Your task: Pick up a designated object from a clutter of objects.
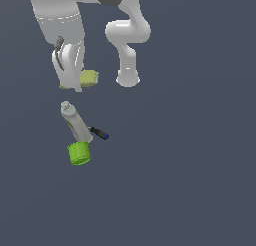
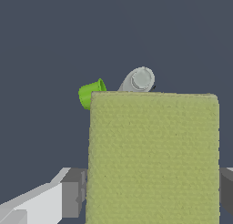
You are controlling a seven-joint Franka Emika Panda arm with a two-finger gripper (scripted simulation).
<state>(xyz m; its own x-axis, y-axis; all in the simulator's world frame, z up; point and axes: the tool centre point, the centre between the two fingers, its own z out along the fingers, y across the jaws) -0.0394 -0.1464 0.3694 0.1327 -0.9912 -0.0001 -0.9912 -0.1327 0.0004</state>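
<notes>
The pale yellow-green sponge block [image 1: 90, 79] sits between my gripper's [image 1: 74, 85] fingers at the exterior view's upper left. In the wrist view the block [image 2: 152, 155] fills the space between the two grey fingers [image 2: 73, 193], which touch both of its sides. The gripper [image 2: 152, 198] is shut on it. The other clutter lies apart from it: a grey-white bottle [image 1: 75, 121] standing upright, a bright green cup [image 1: 79, 153] at the bottle's foot, and a black-and-blue marker [image 1: 99, 133] beside the bottle. I cannot tell whether the block is off the floor.
The arm's white base [image 1: 127, 77] stands just to the exterior view's right of the block. In the wrist view the green cup [image 2: 90, 93] and the bottle's cap [image 2: 140, 79] show beyond the block's far edge. The floor is plain dark grey.
</notes>
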